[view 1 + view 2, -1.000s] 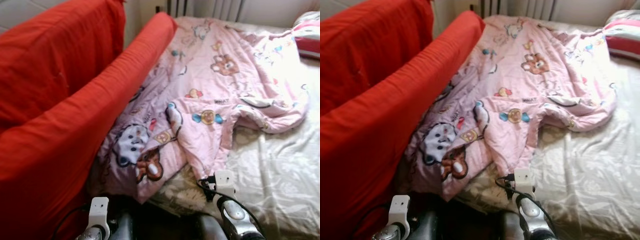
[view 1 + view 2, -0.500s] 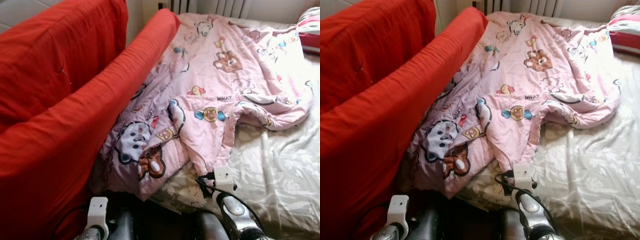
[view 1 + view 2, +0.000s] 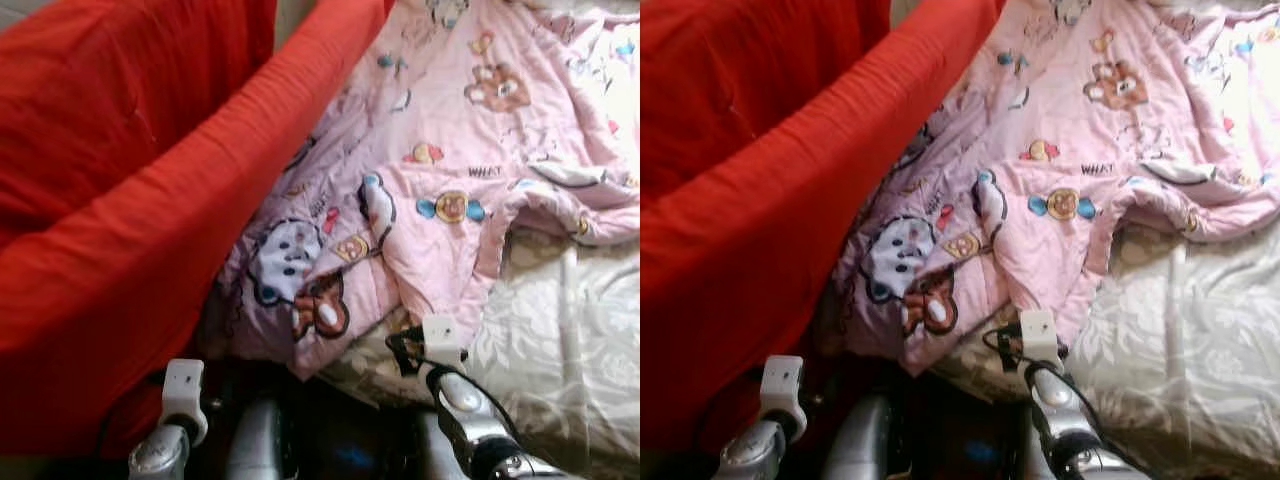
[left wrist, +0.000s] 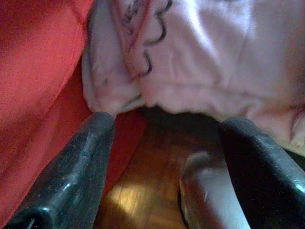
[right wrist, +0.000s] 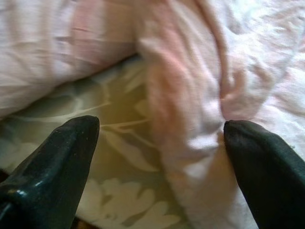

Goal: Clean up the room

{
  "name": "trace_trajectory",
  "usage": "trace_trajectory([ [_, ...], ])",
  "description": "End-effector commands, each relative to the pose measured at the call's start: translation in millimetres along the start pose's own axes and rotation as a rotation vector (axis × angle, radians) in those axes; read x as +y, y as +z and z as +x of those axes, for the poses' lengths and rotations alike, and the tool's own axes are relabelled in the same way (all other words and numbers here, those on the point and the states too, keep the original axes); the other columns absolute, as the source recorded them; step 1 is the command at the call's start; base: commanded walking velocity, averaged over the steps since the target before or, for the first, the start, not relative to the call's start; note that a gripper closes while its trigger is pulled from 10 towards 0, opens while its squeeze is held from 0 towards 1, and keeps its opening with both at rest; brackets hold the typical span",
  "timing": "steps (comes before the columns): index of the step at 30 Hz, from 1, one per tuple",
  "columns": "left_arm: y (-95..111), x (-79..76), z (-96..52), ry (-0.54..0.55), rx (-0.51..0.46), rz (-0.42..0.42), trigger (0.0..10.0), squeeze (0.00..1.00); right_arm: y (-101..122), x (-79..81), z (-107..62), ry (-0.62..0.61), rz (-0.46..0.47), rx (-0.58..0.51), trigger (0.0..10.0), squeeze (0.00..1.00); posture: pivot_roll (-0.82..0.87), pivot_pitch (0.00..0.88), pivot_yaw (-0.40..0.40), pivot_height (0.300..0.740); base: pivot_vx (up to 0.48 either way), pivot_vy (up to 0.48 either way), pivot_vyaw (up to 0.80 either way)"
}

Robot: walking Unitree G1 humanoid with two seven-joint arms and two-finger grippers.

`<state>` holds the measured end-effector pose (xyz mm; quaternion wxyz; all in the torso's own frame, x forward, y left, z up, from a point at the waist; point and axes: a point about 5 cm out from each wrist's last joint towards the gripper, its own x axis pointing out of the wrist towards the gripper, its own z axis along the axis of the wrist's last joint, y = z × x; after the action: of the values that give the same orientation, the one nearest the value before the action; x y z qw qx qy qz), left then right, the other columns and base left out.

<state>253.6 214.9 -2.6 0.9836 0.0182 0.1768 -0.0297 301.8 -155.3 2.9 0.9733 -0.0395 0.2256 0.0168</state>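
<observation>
Nearest, at the foot of the bed, the left gripper (image 4: 164, 129) hangs low with its fingers (image 4: 76, 167) spread wide and holding nothing, over a strip of wood floor (image 4: 138, 191) between the red cover (image 3: 130, 250) and the hanging edge of the quilt (image 3: 440, 190). The right gripper (image 5: 159, 126) is well to the right of it and a little farther ahead, also wide and holding nothing, poised over the quilt's near fold where it meets the pale floral sheet (image 3: 560, 340); one finger (image 5: 267, 167) is touching or just beside the pink fabric, I cannot tell which. The pink cartoon-print quilt lies rumpled on the bed, its left side pressed against the red cover, its near corner drooping over the mattress edge. Farther back it spreads across the bed, with the sheet bare on the right.
</observation>
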Motion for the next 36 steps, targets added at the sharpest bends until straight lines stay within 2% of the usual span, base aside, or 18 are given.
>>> trace_trajectory([
  [1, -5, -0.5, -7.1, -0.005, 0.019, -0.018, 10.0, 0.00, -3, -1.9, -0.7, -0.020, 0.014, 0.018, 10.0, 0.00, 0.14, 0.360, 0.089, 0.626, 0.000, 0.000, 0.00],
  [9, 1, -5.5, -17.0, -0.017, 0.006, -0.029, 10.0, 0.00, 7, -10.6, 1.9, -0.093, 0.019, -0.017, 10.0, 0.00, 0.15, 0.391, 0.085, 0.626, 0.000, 0.000, 0.00],
  [13, 0, -5.7, -18.8, -0.014, 0.017, -0.032, 10.0, 0.00, 5, -12.0, 1.5, -0.103, 0.011, -0.009, 10.0, 0.00, 0.15, 0.389, 0.082, 0.626, 0.000, 0.000, 0.00],
  [15, 1, -5.3, -19.4, -0.012, 0.021, -0.034, 10.0, 0.00, -1, -12.9, 0.1, -0.111, -0.026, 0.025, 10.0, 0.00, 0.15, 0.387, 0.082, 0.626, 0.000, 0.000, 0.00],
  [16, 1, -5.3, -19.6, -0.012, 0.022, -0.034, 10.0, 0.00, -3, -14.1, -0.4, -0.122, -0.036, 0.036, 2.8, 0.00, 0.15, 0.387, 0.082, 0.626, 0.000, 0.000, 0.00],
  [17, 2, -5.5, -20.0, -0.010, 0.024, -0.036, 10.0, 0.00, -4, -16.4, -0.8, -0.138, -0.031, 0.040, 0.0, 0.00, 0.15, 0.386, 0.079, 0.626, 0.000, 0.000, 0.00],
  [31, 4, -5.1, -17.8, 0.004, 0.051, -0.044, 10.0, 0.00, 4, -27.0, 0.1, -0.214, -0.004, 0.008, 0.0, 0.00, 0.15, 0.366, 0.075, 0.626, 0.000, 0.000, 0.00],
  [36, -1, -4.4, -15.6, 0.010, 0.070, -0.048, 10.0, 0.00, 3, -28.4, -0.6, -0.225, 0.005, 0.002, 0.0, 0.00, 0.14, 0.350, 0.074, 0.626, 0.000, 0.000, 0.00],
])
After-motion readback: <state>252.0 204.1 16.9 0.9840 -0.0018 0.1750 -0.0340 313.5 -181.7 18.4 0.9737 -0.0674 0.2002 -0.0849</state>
